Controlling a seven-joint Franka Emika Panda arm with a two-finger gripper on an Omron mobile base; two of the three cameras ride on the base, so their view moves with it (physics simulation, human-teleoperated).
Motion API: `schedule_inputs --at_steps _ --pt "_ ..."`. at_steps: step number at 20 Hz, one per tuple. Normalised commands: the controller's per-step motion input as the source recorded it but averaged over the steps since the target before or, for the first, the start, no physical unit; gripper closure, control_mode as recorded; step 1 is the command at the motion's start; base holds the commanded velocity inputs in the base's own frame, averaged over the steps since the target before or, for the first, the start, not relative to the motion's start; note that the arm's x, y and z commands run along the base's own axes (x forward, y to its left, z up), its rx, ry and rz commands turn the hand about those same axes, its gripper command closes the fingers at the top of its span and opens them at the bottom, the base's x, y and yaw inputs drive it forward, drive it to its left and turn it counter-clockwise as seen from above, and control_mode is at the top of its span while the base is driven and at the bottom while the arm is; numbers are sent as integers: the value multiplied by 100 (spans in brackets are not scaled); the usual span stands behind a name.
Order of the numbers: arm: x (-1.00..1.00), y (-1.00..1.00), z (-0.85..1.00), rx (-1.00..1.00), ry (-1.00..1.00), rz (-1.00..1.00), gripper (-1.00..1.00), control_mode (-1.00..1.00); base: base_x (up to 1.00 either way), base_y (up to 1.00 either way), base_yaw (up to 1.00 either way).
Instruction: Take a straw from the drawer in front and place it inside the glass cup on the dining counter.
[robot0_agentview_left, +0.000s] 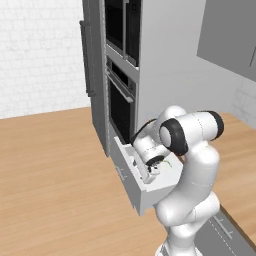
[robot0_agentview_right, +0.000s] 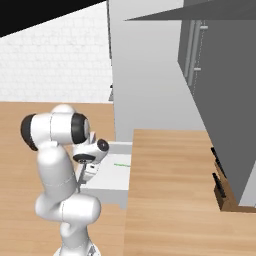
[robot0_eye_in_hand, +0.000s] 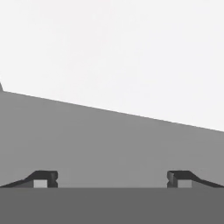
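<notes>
The light grey drawer (robot0_agentview_left: 131, 187) stands pulled out below the oven column, and its pale floor (robot0_agentview_right: 111, 179) shows from above. A thin light green straw (robot0_agentview_right: 120, 164) lies on that floor toward the back; it is also a short green line (robot0_agentview_left: 169, 163) beside my wrist. My gripper (robot0_agentview_left: 149, 174) points down into the drawer just behind its front panel, apart from the straw. In the hand view the gripper (robot0_eye_in_hand: 111, 179) is open with nothing between its fingertips (robot0_eye_in_hand: 43, 179), facing a plain grey drawer surface. The glass cup and the dining counter are out of view.
A tall dark oven stack (robot0_agentview_left: 122, 95) rises right above the drawer, with a dark panel and long handle (robot0_agentview_left: 89, 60) to its left. A wood-topped counter (robot0_agentview_right: 170, 190) lies right of the drawer, with a knife block (robot0_agentview_right: 222, 192) under grey wall cabinets (robot0_agentview_right: 220, 85).
</notes>
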Motion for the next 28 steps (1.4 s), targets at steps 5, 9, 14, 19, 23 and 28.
schedule_inputs --at_steps 5,9,14,19,23,28 --pt "28 42 0 18 12 8 -100 -100 0 0 0" --pt "30 50 -14 18 12 7 -100 -100 0 0 0" --pt "30 54 -46 16 10 7 -100 -100 0 0 0" --pt "23 59 -86 4 1 8 -100 -100 0 0 0" --pt "10 63 -38 0 0 9 -100 -100 0 0 0" --pt "2 75 0 0 1 6 -100 -100 0 0 0"
